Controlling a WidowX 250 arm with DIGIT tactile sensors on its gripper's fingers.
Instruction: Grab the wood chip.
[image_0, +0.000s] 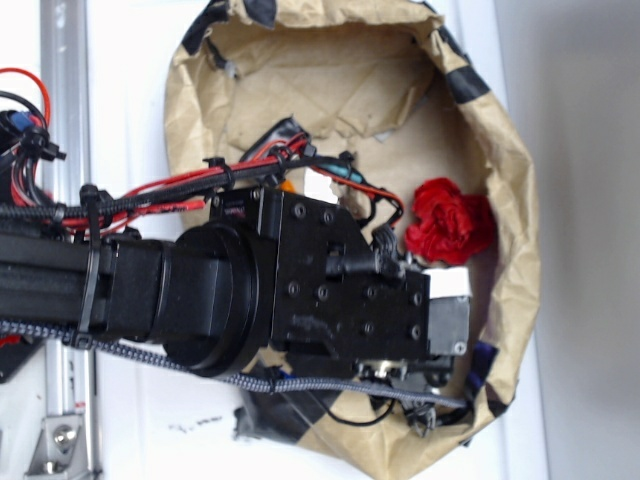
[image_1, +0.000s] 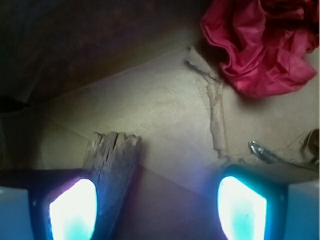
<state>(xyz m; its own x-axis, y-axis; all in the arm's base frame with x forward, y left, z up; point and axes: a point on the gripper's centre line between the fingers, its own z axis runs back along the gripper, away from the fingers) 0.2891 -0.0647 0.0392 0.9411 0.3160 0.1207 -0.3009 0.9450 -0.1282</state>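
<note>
Down at 7 o'clock in the wrist view, the wood chip (image_1: 112, 160) lies on brown paper (image_1: 170, 115), its streaky grain running up toward 12, its lower end touching or tucked behind the glowing left pad. The hand (image_1: 157, 210) has its fingers (image_1: 74, 207) apart, w/ bare paper between them; nothing is clamped. Red crumpled cloth (image_1: 265, 45) sits at 1 o'clock, well apart from the chip, & a small metal bit (image_1: 262, 151) shows at 4, too small to ID.

Step, as I read it: approach/alignment, hand low over the paper but off-centre, grasp not yet made. Next move calls for a shift toward 9 so the chip sits between the pads, not under one, then a short drop & close. Risk: left pad lands on top of the chip & pushes it.

Exterior view: arm (image_0: 200, 290) covers the chip; paper bag (image_0: 340, 90) rests on the white counter (image_0: 130, 100). No legible brand, label or writing in either view.
</note>
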